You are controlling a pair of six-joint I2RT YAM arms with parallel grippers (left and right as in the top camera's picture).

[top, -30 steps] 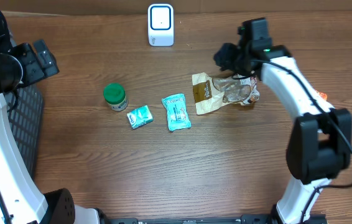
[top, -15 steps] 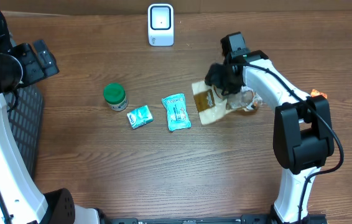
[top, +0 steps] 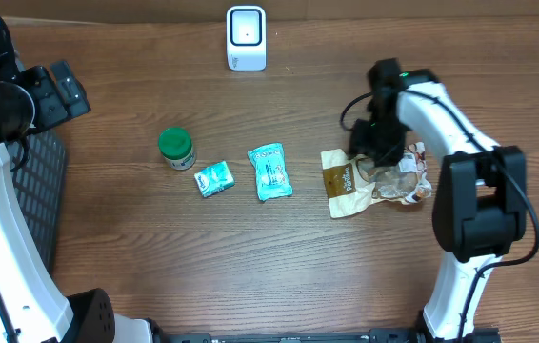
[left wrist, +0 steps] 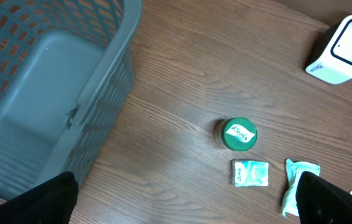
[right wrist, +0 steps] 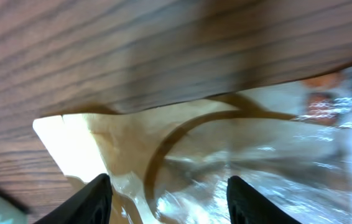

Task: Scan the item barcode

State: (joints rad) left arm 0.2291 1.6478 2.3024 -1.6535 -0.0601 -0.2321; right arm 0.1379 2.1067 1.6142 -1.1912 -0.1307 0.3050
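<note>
The crinkly snack bag (top: 353,181), matte brown at one end and glossy clear film at the other, lies on the wood-grain table (top: 250,257) right of and nearer than the white boxy scanner (top: 246,38), the right gripper (top: 379,151) part open over its clear end, bare wood around it, and the left gripper (top: 63,90) splayed wide far left of the scanner.
</note>
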